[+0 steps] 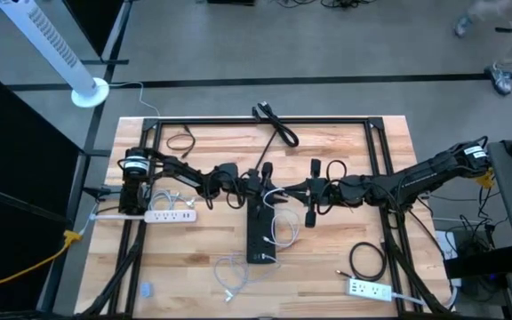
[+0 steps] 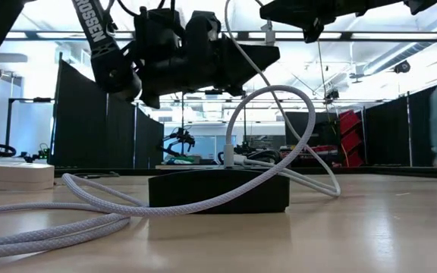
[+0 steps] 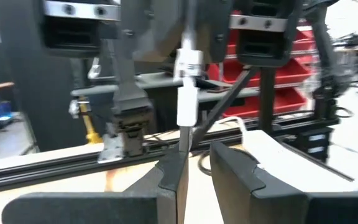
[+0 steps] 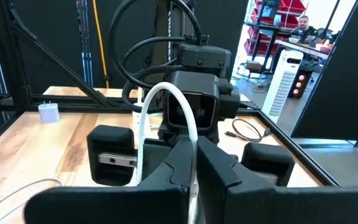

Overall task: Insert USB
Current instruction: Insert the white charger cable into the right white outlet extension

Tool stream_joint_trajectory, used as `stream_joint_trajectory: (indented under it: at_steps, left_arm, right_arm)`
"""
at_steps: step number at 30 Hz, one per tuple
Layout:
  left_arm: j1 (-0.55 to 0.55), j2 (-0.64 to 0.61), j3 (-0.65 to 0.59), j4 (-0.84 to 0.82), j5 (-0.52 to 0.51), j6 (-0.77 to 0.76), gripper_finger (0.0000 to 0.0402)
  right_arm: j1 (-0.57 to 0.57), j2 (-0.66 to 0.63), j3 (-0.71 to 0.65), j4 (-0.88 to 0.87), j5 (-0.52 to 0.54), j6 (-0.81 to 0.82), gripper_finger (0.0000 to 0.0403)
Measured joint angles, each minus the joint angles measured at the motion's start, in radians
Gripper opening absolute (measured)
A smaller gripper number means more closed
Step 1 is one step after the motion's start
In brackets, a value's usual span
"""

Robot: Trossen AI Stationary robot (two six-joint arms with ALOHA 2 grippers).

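A black hub lies on the table's middle. A white USB plug stands upright over it, metal tip down. In the low view it hangs in the air, well above the hub. Its white cable arches up and back into my right gripper, which is shut on it and comes from the table's right. My left gripper faces it from the left, open, with the plug just ahead of its fingers. My left gripper has the plug's metal tip right at the inner edge of one finger; whether they touch I cannot tell. My right gripper pinches the white cable between its two fingers, a short way behind the plug. The cable rises out of the fingers in a loop and drops to the plug.
A white power strip lies at the left and another at the near right. Black cable coils and slack white cable lie around. Black frame rails border the work area.
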Motion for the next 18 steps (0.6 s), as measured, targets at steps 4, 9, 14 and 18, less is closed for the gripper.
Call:
stream_joint_trajectory:
  at_steps: [4, 9, 14, 18]
  left_arm:
    - [0.002, 0.000, -0.002, 0.003, -0.020, 0.016, 0.0055]
    - [0.003, -0.001, -0.002, 0.006, -0.018, 0.030, 0.0055]
    - [0.004, -0.002, -0.002, 0.014, 0.059, 0.035, 0.0055]
    - [0.003, -0.003, -0.002, 0.016, 0.062, 0.026, 0.0055]
  right_arm:
    - [0.000, 0.000, 0.000, -0.003, -0.001, 0.005, 0.0000]
    - [0.000, 0.000, 0.000, -0.002, -0.003, 0.013, 0.0000]
    - [0.000, 0.000, 0.000, -0.002, -0.003, 0.013, 0.0000]
    - [0.000, 0.000, 0.000, -0.003, -0.003, 0.010, 0.0000]
